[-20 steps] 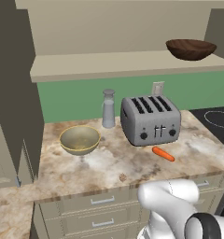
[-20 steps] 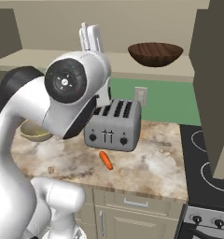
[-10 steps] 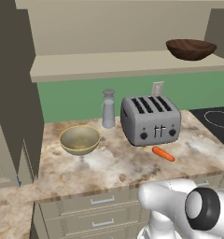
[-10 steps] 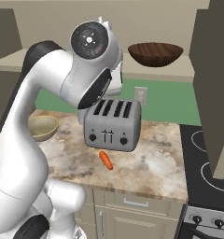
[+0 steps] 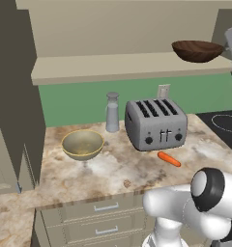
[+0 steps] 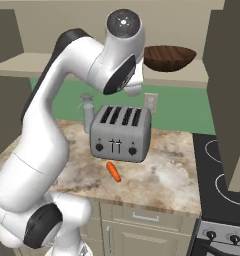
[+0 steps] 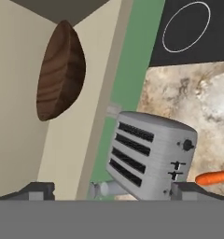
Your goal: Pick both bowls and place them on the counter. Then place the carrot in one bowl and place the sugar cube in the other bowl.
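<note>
The end effector [image 7: 111, 189] stands with its jaws wide apart and nothing between them, its two dark fingertips [image 7: 37, 190] showing at the far sides of the hand view's lower edge. That view is rolled sideways, so the wall shelf [image 7: 20, 93] runs up the left and the dark brown wooden bowl [image 7: 60, 70] sits on it, seen edge-on and well clear of the fingertips. Below the bowl in the same view stands the grey four-slot toaster [image 7: 151, 156], with the tip of the carrot [image 7: 215, 177] beside its front face. From the base cameras the arm [image 6: 67, 115] rises high above the table [image 5: 103, 169], its upper joint level with the wall shelf, near the wooden bowl at the shelf's right end. On the table, the carrot lies in front of the toaster, just off its right front corner, apart from it. The beige-olive bowl [image 5: 82, 144] stands upright to the left of the toaster, in front of a grey shaker [image 5: 112, 112] set against the green wall. The sugar cube [image 5: 127, 183] lies alone near the table's front edge, between the beige-olive bowl and the carrot. A black stovetop [image 6: 223, 172] adjoins the table on the right.
</note>
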Motion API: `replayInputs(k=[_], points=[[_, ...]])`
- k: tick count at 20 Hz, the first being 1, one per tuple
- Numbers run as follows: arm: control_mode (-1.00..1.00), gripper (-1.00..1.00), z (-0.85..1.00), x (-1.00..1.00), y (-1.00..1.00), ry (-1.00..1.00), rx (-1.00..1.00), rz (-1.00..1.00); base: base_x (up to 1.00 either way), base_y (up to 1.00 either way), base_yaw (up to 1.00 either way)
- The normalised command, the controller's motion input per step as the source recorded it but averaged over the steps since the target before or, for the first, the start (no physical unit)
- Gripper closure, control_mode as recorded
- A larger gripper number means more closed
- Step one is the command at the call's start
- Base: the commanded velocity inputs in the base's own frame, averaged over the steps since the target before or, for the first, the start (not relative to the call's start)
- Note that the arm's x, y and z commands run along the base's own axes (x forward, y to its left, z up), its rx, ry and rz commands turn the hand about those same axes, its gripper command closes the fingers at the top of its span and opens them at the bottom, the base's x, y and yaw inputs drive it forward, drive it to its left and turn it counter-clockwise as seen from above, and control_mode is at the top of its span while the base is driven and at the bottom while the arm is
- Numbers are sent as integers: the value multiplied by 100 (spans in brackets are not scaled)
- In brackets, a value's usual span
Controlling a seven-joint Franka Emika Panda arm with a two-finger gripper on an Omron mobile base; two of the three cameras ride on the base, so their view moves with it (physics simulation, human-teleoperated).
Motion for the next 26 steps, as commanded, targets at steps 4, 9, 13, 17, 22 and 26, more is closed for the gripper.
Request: replayInputs(k=[4, 9, 13, 17, 22, 26], points=[[-100, -100, -10, 66, -32, 12, 4, 1, 0, 0, 0], [-100, -100, -2, 59, -31, 8, 4, 0, 0, 0, 0], [-100, -100, 0, 51, -28, 2, 3, 0, 0, 0, 0], [-100, -100, -2, 49, -24, 1, 3, 0, 0, 0, 0], [-100, -100, -18, 50, -10, 1, 1, 0, 0, 0, 0], [-100, -100, -15, 50, -11, 0, 2, 0, 0, 0, 0]])
